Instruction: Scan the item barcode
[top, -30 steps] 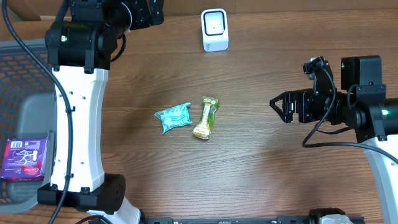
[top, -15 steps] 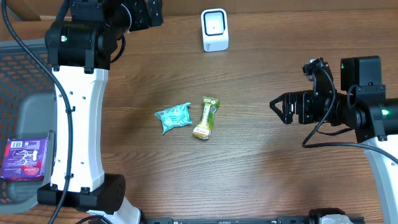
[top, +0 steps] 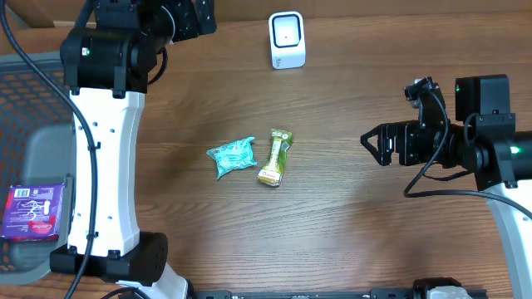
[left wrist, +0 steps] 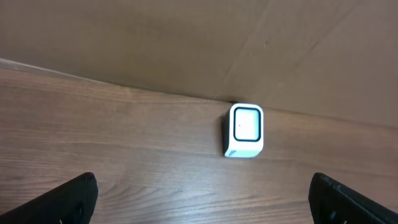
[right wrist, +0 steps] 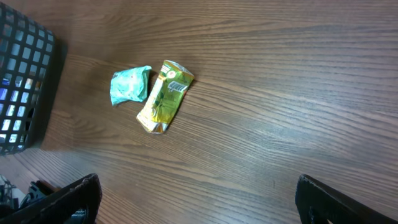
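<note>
From where I stand, the slim green-and-yellow foil snack sachet (top: 275,157) lies flat near the middle of the brown wood-grain table (top: 349,241), with a crumpled teal plastic packet (top: 232,157) just beside it on the left, the two about touching. Either could be the item to scan; I would bet on the sachet, which shows a pale printed patch near its far end, though I cannot make out whether that is the barcode. It looks light, soft and crinkly, probably a little slick, so it should lift easily but may flop or slide. A pinch across its narrow width near the middle seems safest, keeping the printed patch uncovered. The right gripper (top: 374,143) hangs over the table well to the right of the sachet, pointing towards it, its two fingers spread wide and holding nothing. The left gripper (left wrist: 202,190) is up at the far left, also wide open and empty, looking at the small white box-shaped barcode scanner (top: 287,39) standing at the table's far edge, well beyond both packets. A dark mesh basket (top: 25,75) sits off to the left.
</note>
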{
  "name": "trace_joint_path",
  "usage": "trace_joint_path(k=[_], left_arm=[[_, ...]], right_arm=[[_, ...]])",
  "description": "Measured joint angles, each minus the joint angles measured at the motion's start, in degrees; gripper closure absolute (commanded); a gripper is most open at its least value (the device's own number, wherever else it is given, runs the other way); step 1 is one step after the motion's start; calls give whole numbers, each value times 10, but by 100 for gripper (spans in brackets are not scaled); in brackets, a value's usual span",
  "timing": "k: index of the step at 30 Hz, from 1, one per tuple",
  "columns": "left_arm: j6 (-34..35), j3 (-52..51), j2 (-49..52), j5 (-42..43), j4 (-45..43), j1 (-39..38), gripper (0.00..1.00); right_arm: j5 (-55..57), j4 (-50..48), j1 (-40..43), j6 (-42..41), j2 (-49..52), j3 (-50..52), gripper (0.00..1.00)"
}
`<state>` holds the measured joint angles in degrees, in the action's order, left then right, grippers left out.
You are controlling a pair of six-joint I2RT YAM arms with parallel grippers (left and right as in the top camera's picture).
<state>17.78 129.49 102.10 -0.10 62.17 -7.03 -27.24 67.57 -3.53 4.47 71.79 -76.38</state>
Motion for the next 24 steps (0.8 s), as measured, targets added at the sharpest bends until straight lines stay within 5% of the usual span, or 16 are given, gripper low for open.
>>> trace_joint_path(k=[24], left_arm=[[7, 0, 0, -10, 40, 13, 0]], right_arm=[[-4, 21, 0, 0, 0, 0, 0]])
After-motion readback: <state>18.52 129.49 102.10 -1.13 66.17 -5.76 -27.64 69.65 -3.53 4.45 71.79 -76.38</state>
